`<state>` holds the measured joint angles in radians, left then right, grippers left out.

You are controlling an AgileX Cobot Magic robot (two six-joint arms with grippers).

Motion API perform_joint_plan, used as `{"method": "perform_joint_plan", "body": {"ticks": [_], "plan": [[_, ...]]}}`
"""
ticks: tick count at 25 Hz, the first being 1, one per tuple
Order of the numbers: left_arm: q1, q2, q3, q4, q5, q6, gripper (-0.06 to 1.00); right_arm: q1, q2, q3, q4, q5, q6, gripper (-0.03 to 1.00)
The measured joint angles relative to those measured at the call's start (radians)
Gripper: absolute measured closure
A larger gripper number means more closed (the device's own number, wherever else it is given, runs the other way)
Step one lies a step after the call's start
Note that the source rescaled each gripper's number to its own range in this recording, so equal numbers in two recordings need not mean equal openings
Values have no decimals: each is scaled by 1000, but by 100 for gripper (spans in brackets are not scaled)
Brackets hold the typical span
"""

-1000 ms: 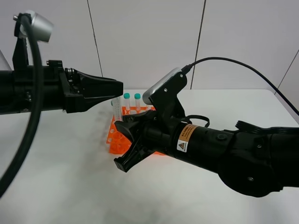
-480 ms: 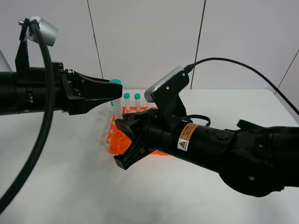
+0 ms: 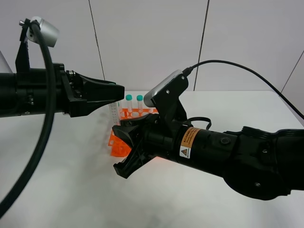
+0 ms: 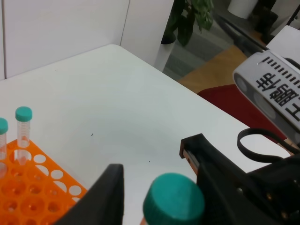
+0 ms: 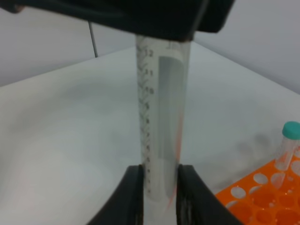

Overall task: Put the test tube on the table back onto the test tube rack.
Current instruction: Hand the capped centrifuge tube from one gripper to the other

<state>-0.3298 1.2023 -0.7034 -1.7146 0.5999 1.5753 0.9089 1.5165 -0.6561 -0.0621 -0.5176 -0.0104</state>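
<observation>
White table (image 3: pixel 71 190) below; left gripper (image 4: pixel 157 187) clasps the test tube (image 5: pixel 161 117) up top, right gripper (image 5: pixel 159 187) pinches its foot. Keep it plumb toward the rack (image 3: pixel 118 145), five o'clock.

Both arms were matte black. The left arm (image 3: pixel 33 92) was a thick cylinder ending in a wedge-shaped left pincer (image 3: pixel 118 91). It carried a silver camera housing (image 3: pixel 42 29) on a black bracket and a heavy black cable (image 3: pixel 40 142). The right arm (image 3: pixel 247 156) bore a yellow-orange warning label (image 3: pixel 188 141), small round screws (image 3: pixel 223 140) and a thin black lead (image 3: pixel 237 66). Its grey-silver housing (image 3: pixel 164 88) showed black characters (image 4: pixel 276 91), possibly Chinese. The right pincer (image 5: pixel 159 201) was black too.
</observation>
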Motion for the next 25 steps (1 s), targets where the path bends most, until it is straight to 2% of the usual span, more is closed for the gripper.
{"method": "perform_joint_plan", "body": {"ticks": [2, 5, 6, 20, 22, 24, 25], "plan": [[0, 0, 0, 0, 0, 0, 77, 0, 0, 0, 0, 0, 0, 96], [0, 0, 0, 0, -4, 10, 92, 0, 0, 0, 0, 0, 0, 96], [0, 0, 0, 1, -10, 14, 94, 0, 0, 0, -1, 0, 0, 96], [-3, 0, 0, -1, -52, 29, 94, 0, -1, 0, -1, 3, 3, 96], [-3, 0, 0, -1, -76, 46, 94, 0, -1, 0, -2, 3, 2, 83], [-3, 0, 0, -1, -83, 49, 94, 0, -1, 0, -4, 3, 1, 53], [-3, 0, 0, -1, -83, 50, 94, 0, -1, 0, -4, 3, 1, 42]]}}
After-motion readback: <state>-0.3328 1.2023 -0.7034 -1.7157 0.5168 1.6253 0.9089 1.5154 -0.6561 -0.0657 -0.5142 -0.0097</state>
